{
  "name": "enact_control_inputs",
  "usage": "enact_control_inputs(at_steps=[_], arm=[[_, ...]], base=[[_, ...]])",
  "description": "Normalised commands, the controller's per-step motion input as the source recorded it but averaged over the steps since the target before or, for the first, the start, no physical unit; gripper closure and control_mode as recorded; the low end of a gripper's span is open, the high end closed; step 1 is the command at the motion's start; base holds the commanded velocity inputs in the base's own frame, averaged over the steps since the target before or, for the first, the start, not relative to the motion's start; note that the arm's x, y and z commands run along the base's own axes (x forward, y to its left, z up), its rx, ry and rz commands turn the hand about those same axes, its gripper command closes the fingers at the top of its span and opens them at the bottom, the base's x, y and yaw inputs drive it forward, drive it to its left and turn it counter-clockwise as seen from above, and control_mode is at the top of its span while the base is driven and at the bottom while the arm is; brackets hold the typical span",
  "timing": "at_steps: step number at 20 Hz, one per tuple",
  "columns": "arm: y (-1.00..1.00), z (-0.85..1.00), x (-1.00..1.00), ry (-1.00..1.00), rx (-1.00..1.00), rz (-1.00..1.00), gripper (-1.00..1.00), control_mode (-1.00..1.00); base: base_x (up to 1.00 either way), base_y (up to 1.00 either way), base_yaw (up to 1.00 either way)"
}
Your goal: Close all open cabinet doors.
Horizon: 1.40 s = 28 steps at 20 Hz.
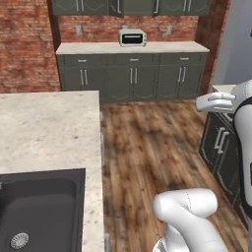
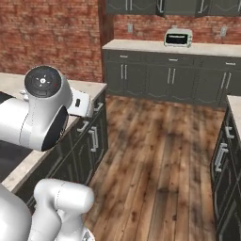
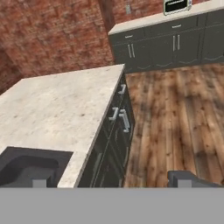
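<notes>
Pincer (image 3: pixel 111 183): the two dark tips sit wide apart at the bottom of the hand view, with nothing between them. It hangs above the aisle floor, to the right of the island.

Near left: a dark sink (image 3: pixel 26 168) sunk into the pale speckled worktop (image 3: pixel 61 109).

Island cabinet doors (image 3: pixel 119 135) run down the aisle side under the worktop lip, with silver bar handles (image 3: pixel 124 120) standing proud. In the right base view the same doors (image 2: pixel 89 150) sit just below the white hand. Whether one of them is ajar I cannot tell; none is plainly swung out.

Across the wood floor (image 1: pixel 147 147), a second run of doors (image 1: pixel 221 150) lines the right side, and these look flush.

Far wall: a row of base doors (image 1: pixel 133 82) under a long worktop (image 1: pixel 98 48) that carries a silver toaster oven (image 1: pixel 132 38). All look shut from here. The upper doors (image 1: pixel 133 6) are cut off by the frame edge, so their state is unclear.

Handling, as a judgement: these are stiff flat panels on side hinges, light to swing, not fragile. No clamping is needed. A flat push on the face near the handle edge, well away from the hinge, should give the most leverage. The bar handle looks smooth and likely slippery, so a push there could skid off. A door pushed fast could bounce back off its frame.
</notes>
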Motion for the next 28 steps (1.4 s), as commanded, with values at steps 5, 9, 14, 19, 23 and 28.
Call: enact_control_inputs(at_steps=[5, 9, 14, 19, 23, 28], arm=[[0.0, 0.0, 0.0, 0.0, 0.0, 0.0, -1.0, 1.0], [0.0, 0.0, 0.0, 0.0, 0.0, 0.0, -1.0, 1.0], [0.0, 0.0, 0.0, 0.0, 0.0, 0.0, -1.0, 1.0], [0.0, 0.0, 0.0, 0.0, 0.0, 0.0, -1.0, 1.0], [0.0, 0.0, 0.0, 0.0, 0.0, 0.0, -1.0, 1.0], [0.0, 0.0, 0.0, 0.0, 0.0, 0.0, -1.0, 1.0]], base=[[0.78, -0.38, 0.0], [0.75, -0.4, 0.0], [0.77, -0.43, 0.0], [0.79, -0.44, 0.0], [0.78, -0.45, 0.0], [0.77, -0.47, 0.0]])
